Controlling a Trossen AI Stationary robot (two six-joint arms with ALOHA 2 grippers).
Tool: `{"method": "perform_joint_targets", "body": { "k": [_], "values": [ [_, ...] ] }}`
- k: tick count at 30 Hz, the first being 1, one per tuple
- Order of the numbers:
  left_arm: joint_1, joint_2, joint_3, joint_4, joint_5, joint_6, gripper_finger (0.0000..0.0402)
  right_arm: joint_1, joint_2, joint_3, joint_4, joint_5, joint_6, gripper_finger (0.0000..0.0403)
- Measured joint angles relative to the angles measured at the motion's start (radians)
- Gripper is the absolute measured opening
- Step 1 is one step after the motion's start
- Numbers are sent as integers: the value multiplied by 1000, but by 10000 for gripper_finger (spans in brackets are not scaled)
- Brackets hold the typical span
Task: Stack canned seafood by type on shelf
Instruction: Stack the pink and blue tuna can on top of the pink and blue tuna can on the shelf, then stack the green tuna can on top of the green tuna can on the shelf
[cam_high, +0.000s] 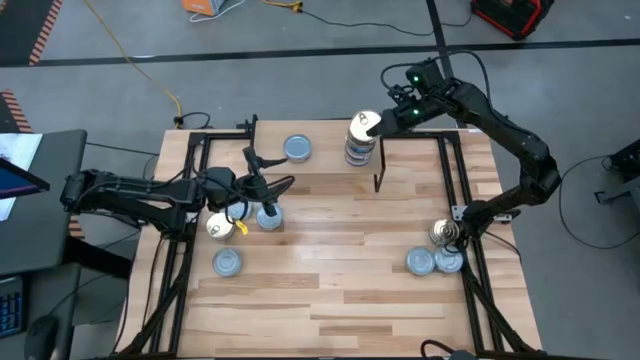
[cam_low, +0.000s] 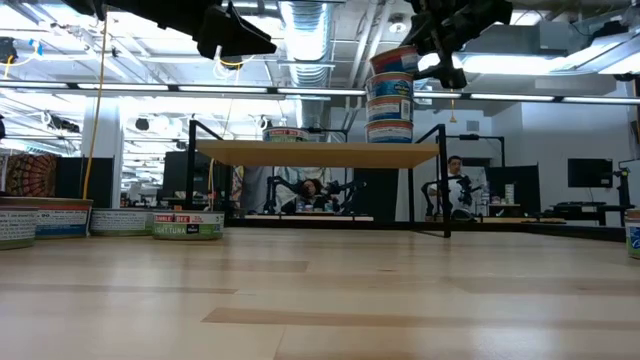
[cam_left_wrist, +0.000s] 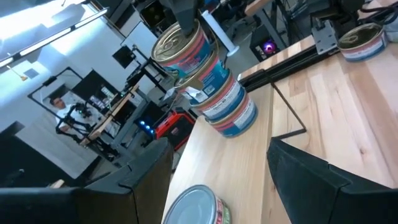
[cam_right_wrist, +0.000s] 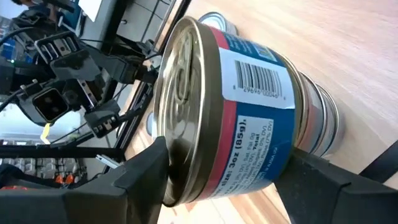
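Canned seafood stack (cam_high: 359, 140): at shelf (cam_low: 320, 153) right end, near its edge, top tin tilted | right gripper (cam_high: 385, 120): fingers spread beside top tin, grip unclear | left gripper (cam_high: 272, 185): open, empty, above table tin (cam_high: 269, 217).

light: bright overhead strips (cam_low: 300, 20) | glare: tin lid (cam_right_wrist: 183, 93) | shadows: soft | blur: bg, wrist views

Shelf (cam_high: 320, 170) top mostly free; tin stack (cam_high: 359, 140) blocks right corner.
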Motion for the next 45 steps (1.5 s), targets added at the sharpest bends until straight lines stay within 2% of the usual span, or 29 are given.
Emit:
{"method": "perform_joint_targets", "body": {
  "k": [8, 16, 27, 32, 35, 39, 45],
  "values": [
    [4, 0, 0, -2, 11, -5, 251, 5, 2, 10, 12, 13, 3, 296],
    [4, 0, 0, -2, 14, -3, 251, -1, 3, 77, -42, 15, 3, 296],
    [4, 0, 0, -8, 14, -2, 251, -8, 3, 79, -107, 42, 2, 296],
    [3, -6, 0, -56, 77, -17, 251, -7, 0, 136, -229, 44, -103, 296],
    [3, -26, 0, -81, 155, -38, 251, 14, -38, 141, -318, 125, -212, 296],
    [3, -40, 0, -112, 181, -62, 251, 92, -112, 77, -349, 275, -256, 296],
    [3, -11, 0, -146, 185, -117, 251, 300, -230, -138, -167, 380, -199, 296]
  ]
}}
